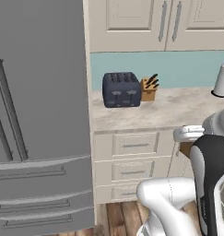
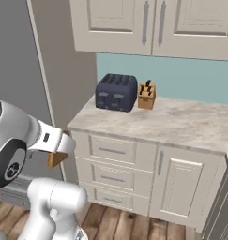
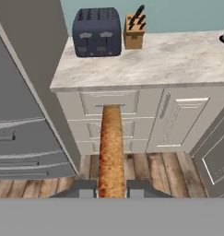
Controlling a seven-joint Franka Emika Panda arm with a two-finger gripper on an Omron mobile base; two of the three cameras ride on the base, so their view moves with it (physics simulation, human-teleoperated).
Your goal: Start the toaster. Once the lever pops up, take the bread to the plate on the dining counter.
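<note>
My gripper (image 3: 111, 189) is shut on the bread (image 3: 111, 152), a thin golden-brown slice seen edge-on between the two fingertips. The bread (image 2: 57, 158) hangs in the air in front of the cabinet drawers, above counter height; it also peeks out as a brown corner (image 1: 186, 148) under the hand. The dark navy four-slot toaster (image 1: 121, 90) (image 2: 116, 92) (image 3: 97, 32) stands at the back left of the small marbled counter (image 3: 178, 60), far beyond the gripper. The plate and the dining counter are out of view.
A brown knife block (image 1: 149, 87) (image 3: 134, 31) stands right of the toaster. A grey fridge (image 1: 39, 115) fills the left side. Cream drawers and doors (image 2: 134, 173) sit under the counter, over a wooden floor (image 3: 150, 173). A white object (image 1: 221, 80) stands at the counter's right end.
</note>
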